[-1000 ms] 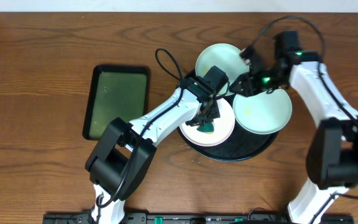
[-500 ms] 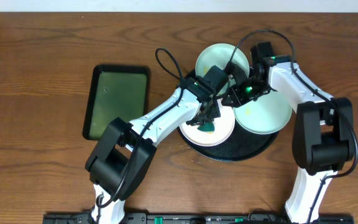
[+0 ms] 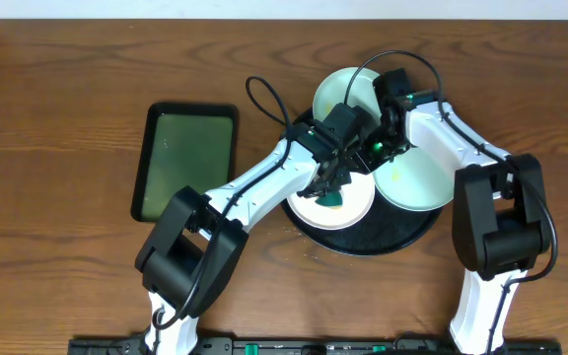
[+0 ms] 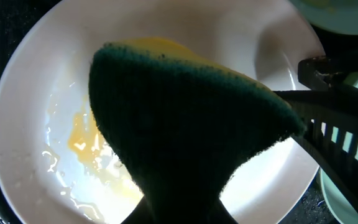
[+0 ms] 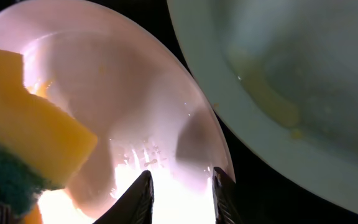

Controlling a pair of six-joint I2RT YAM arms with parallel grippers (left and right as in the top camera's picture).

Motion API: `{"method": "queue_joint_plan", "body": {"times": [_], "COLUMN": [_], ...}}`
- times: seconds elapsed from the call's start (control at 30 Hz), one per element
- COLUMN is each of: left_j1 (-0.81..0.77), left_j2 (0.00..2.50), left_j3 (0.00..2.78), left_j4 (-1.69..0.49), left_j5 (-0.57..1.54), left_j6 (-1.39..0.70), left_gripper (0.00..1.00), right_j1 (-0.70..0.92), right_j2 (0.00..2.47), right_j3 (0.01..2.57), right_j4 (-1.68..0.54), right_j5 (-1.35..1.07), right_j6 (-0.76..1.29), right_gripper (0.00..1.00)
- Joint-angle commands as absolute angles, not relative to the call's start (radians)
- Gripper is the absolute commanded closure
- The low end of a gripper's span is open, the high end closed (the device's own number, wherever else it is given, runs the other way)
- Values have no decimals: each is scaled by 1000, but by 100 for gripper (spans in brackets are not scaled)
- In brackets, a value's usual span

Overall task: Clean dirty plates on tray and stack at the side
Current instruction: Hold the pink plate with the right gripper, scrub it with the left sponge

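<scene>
Left gripper [image 3: 330, 189] is pinching a yellow-and-green sponge [image 4: 179, 130], green scour side facing the wrist camera, held just over the white plate [image 4: 30, 106]. It looks placed to scrub the wet yellow smear [image 4: 82, 140] left of the plate's centre. Right gripper [image 5: 180, 190] has its fingers spread, hovering at the white plate's back-right rim, probably to steady it during wiping; can't tell if it touches. White plate sits on the round black tray [image 3: 402, 235], front-left. One mint plate [image 3: 427, 182] is just to its right, overhanging the tray rim, with yellowish residue inside. The second mint plate [image 3: 338, 94] is at the tray's back edge. Nothing is stacked at the side yet. Green rectangular tray [image 3: 185, 158] sits well apart on the desk [image 3: 67, 79].
</scene>
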State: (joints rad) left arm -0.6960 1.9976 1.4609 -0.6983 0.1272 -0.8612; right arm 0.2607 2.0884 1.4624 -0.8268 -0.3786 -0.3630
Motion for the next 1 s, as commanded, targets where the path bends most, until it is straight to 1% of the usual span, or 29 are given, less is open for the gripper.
{"method": "queue_joint_plan", "body": {"times": [0.0, 0.2, 0.3, 0.47, 0.77, 0.97], "left_j1": [-695, -695, -695, -695, -695, -695], "left_j2": [2003, 2003, 2003, 2003, 2003, 2003], "left_j3": [1459, 1459, 1459, 1460, 1459, 1459], "left_j4": [-697, -697, -697, -697, -693, -686], "left_j5": [110, 110, 110, 110, 110, 110], "left_j6": [-870, -870, -870, -870, -870, -871], "left_gripper": [89, 89, 89, 89, 89, 89], "right_j1": [262, 262, 262, 261, 261, 263], "right_j2": [2119, 2119, 2119, 2119, 2121, 2121], "right_j3": [1504, 1622, 1660, 1624, 1535, 1528], "right_j4": [-843, -939, -961, -954, -902, -890], "right_j5": [-323, -322, -295, -216, -228, -244], "right_j6": [-378, -379, -383, -382, -375, -371], "right_gripper": [71, 70, 67, 67, 67, 68]}}
